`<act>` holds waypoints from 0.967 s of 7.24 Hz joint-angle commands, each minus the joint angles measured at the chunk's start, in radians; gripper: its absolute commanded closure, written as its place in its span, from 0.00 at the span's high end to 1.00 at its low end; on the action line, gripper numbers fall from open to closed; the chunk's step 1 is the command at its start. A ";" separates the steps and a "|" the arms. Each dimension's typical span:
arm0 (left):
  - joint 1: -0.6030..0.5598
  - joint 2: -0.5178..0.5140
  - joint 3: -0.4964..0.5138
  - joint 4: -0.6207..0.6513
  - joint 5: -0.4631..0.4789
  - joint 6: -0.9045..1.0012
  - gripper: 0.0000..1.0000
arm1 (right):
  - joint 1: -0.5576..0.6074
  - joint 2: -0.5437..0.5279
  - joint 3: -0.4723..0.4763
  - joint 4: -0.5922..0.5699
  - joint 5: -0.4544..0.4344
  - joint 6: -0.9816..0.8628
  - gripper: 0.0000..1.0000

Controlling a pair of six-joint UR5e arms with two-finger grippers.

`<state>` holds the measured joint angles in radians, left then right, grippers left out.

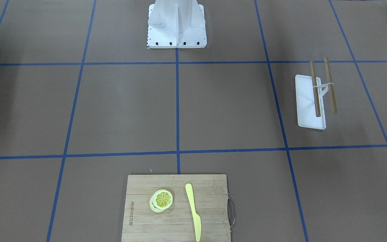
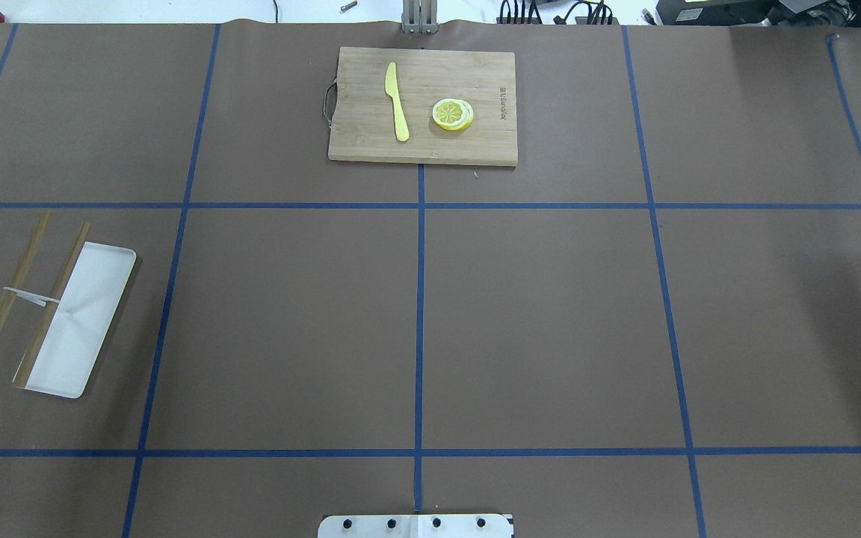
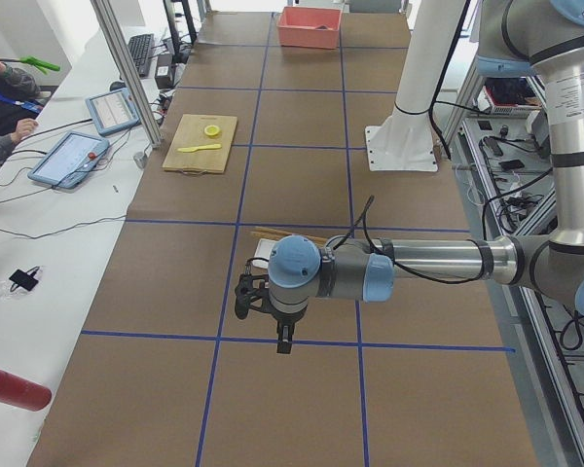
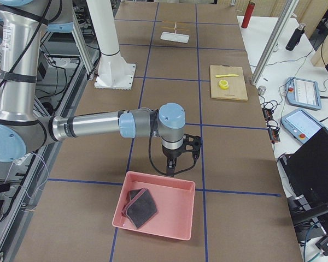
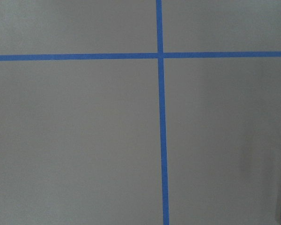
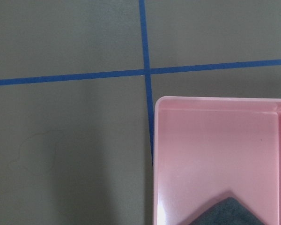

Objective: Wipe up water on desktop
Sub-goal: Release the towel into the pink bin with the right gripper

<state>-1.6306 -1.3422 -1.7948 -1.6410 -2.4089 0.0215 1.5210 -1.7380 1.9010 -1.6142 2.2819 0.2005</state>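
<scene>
The desktop (image 2: 550,321) is a wide brown surface crossed by blue tape lines. A faint rounded outline (image 6: 35,152) shows on it in the right wrist view; I cannot tell whether it is water. My right gripper (image 4: 171,168) points down just beyond the far rim of a pink bin (image 4: 156,213) that holds a folded dark grey cloth (image 4: 141,207). My left gripper (image 3: 285,342) hangs over bare desktop near a white tray (image 3: 261,249). Both grippers show only in the side views, so I cannot tell if they are open or shut.
A bamboo cutting board (image 2: 423,104) carries a yellow knife (image 2: 397,101) and lemon slices (image 2: 453,113). The white tray (image 2: 79,321) has two wooden sticks (image 2: 8,295) along one side. A white stand is at the table's edge. People sit at a side desk (image 3: 0,107).
</scene>
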 commanded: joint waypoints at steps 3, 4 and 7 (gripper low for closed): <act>0.000 0.000 0.008 0.000 -0.001 0.000 0.99 | -0.019 -0.024 0.001 0.057 -0.103 -0.028 1.00; 0.000 0.000 0.008 0.000 -0.001 0.000 0.99 | -0.018 -0.040 0.003 0.059 -0.108 -0.103 1.00; 0.000 -0.003 0.009 0.001 0.001 0.000 0.99 | -0.018 -0.060 0.001 0.057 -0.090 -0.131 1.00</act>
<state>-1.6306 -1.3445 -1.7859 -1.6411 -2.4089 0.0215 1.5032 -1.7858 1.9054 -1.5554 2.1877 0.0755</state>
